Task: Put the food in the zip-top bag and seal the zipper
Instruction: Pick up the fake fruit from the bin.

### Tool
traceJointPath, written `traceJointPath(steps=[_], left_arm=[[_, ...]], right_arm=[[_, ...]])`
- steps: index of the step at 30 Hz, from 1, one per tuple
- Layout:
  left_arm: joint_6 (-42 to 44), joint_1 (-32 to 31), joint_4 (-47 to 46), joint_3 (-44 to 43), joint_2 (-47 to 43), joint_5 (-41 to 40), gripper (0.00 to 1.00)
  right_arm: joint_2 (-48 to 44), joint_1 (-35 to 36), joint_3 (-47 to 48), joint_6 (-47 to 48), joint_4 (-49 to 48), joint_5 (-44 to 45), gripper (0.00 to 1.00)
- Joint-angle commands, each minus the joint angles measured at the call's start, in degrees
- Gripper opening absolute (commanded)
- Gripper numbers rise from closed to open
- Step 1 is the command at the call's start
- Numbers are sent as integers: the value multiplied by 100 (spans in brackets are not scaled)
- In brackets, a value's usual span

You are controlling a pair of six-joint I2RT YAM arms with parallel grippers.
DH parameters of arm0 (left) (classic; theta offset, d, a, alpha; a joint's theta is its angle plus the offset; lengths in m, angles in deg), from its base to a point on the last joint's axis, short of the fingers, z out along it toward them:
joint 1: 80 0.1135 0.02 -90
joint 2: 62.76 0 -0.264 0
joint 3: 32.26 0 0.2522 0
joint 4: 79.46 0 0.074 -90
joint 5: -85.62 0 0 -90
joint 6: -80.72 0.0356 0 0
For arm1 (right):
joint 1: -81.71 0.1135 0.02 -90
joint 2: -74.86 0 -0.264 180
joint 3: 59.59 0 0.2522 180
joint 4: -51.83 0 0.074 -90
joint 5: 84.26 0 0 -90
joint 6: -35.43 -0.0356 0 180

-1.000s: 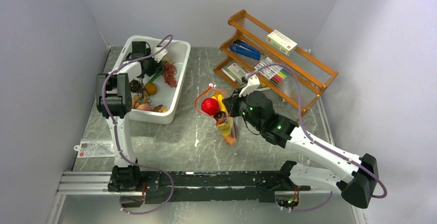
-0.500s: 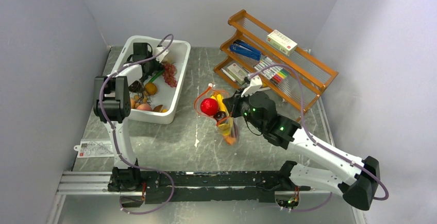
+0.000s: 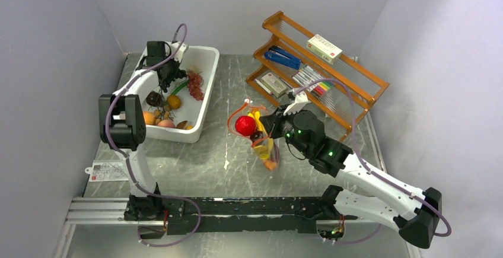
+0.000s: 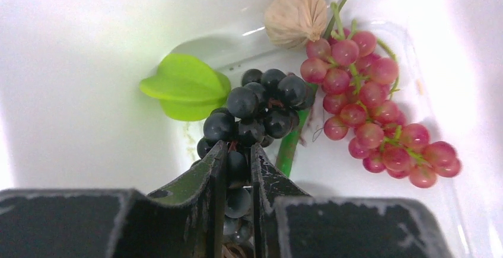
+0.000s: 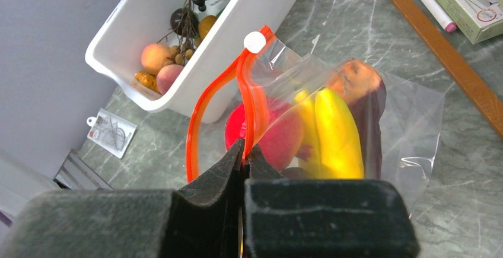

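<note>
Black left fingers (image 4: 204, 178) are pressing together on the lower berries of the dark grapes (image 4: 255, 107), inside the white bin (image 4: 71, 62). Just past the fingertips, a green star fruit is lying to the left of the bunch. A pink-red grape bunch (image 4: 371, 101) is trailing off to the right, and a tan wrinkled ball (image 4: 295, 15) is resting farther ahead.

The right fingers (image 5: 222, 172) are clamping tight on the zipper (image 5: 249, 92), and the mouth of the zip-top bag (image 5: 409, 121) is gaping in a loop to their left. The white slider tab (image 5: 255, 41) is sitting at the strip's far end, straight ahead. Inside the clear bag, a red round fruit (image 5: 279, 139) is lying nearest the fingers. The yellow banana bunch (image 5: 338, 133) is lying just right of it, and a long dark purple item and an orange-brown one are beyond that. Grey marbled worktop (image 5: 356, 21) is showing around the bag, with the bin ahead-left and a wooden rack (image 5: 451, 50) ahead-right.
</note>
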Motion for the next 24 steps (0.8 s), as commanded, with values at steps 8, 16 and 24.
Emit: traceJointPath(steps=[8, 16, 24], left_arm=[[-914, -53, 494, 125, -1300, 176, 11], [-1804, -53, 942, 31, -2090, 884, 14], [-2707, -57, 776, 682, -3294, 2338, 15]], right_arm=[[-70, -18, -92, -52, -511, 16, 0], [334, -17, 85, -314, -373, -14, 0], [599, -20, 193, -511, -462, 152, 0]])
